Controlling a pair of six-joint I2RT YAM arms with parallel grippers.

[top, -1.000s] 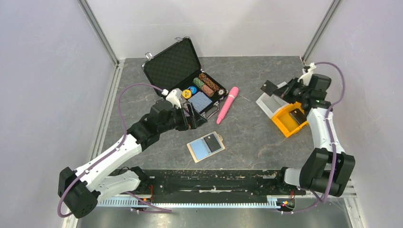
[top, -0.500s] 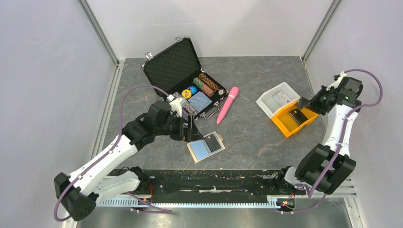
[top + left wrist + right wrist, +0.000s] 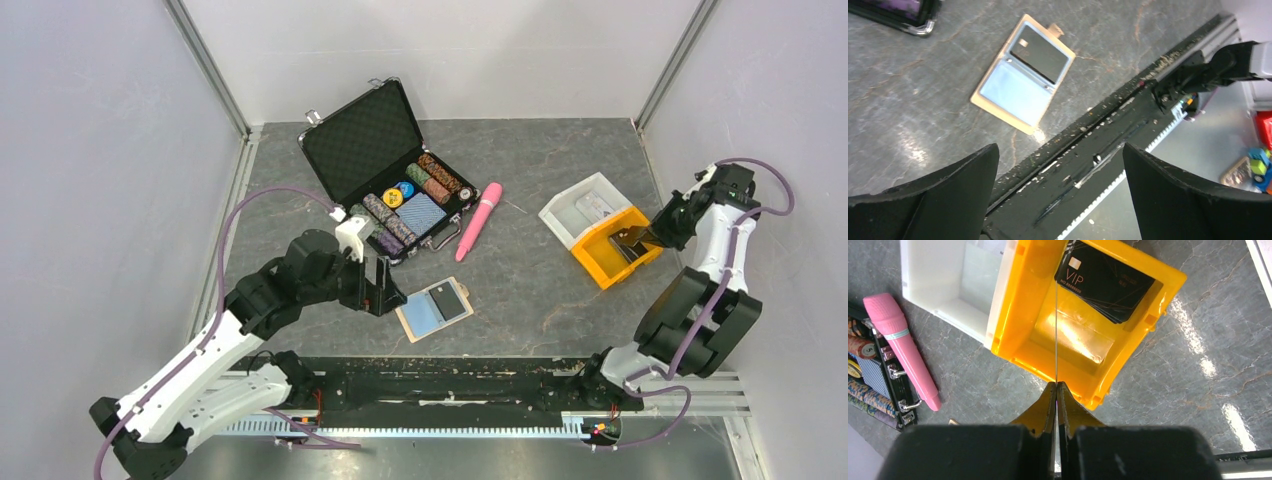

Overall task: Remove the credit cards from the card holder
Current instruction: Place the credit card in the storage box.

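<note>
The tan card holder (image 3: 434, 309) (image 3: 982, 98) lies open on the table near the front. A dark credit card sits in it. My left gripper (image 3: 386, 287) (image 3: 1059, 148) hangs open just left of the holder, nothing between its fingers. My right gripper (image 3: 645, 236) (image 3: 1056, 385) is shut on a credit card (image 3: 1056, 330) seen edge-on, held over the yellow bin (image 3: 597, 266) (image 3: 1013, 315). A black VIP credit card (image 3: 1103, 282) lies inside that bin.
A white bin (image 3: 575, 205) (image 3: 933, 285) adjoins the yellow one. The open black chip case (image 3: 365, 140) with poker chips stands at the back, a pink microphone (image 3: 478, 221) (image 3: 900, 347) beside it. A black rail (image 3: 450, 380) (image 3: 1108, 145) runs along the near edge.
My left arm has drawn back to the left and nearer, away from the case. My right arm has swung right from over the white bin and lowered its card over the yellow bin.
</note>
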